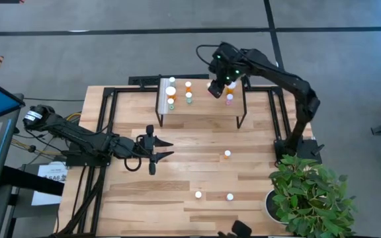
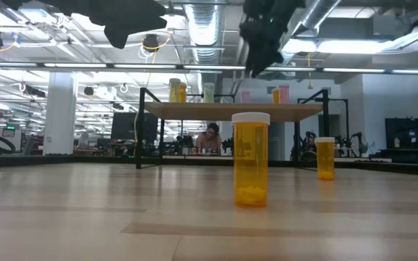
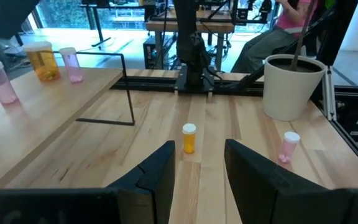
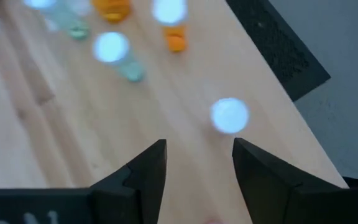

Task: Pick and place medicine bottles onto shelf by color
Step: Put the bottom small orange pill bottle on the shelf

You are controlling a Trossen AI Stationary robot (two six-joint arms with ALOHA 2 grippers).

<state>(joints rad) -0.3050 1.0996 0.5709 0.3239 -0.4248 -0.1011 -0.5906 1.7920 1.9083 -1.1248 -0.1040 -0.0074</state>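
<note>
A: Quick status, how many on the shelf (image 1: 200, 109) so far?

B: Approx 7 from the high view. Orange and green ones at the 9 o'clock end by the white strip, more orange/green mid-board, pink ones toward 3 o'clock. Can't swear to the exact count, caps are tiny.

A: Sorted by color?

B: Roughly grouped, I'd say. Pink cluster (image 1: 229, 99) has a big orange bottle in it. Orange and green are mixed close together, so can't tell if that's final.

A: What's left on the table?

B: Three loose bottles: orange bottle (image 1: 227, 155) at mid-table, 6 o'clock of the shelf; a second orange one (image 1: 198, 195) near the front edge; pink bottle (image 1: 230, 197) beside it at 3 o'clock. So about two-thirds done, my guess.

A: Grippers?

B: Right gripper (image 1: 215, 87) hangs over the shelf's 3 o'clock end, fingers parted, nothing between them; wrist view shows a white cap just ahead. Left gripper (image 1: 152, 151) sits high over mid-table, jaws partway apart, empty, facing the orange bottle at its 3 o'clock.
</note>
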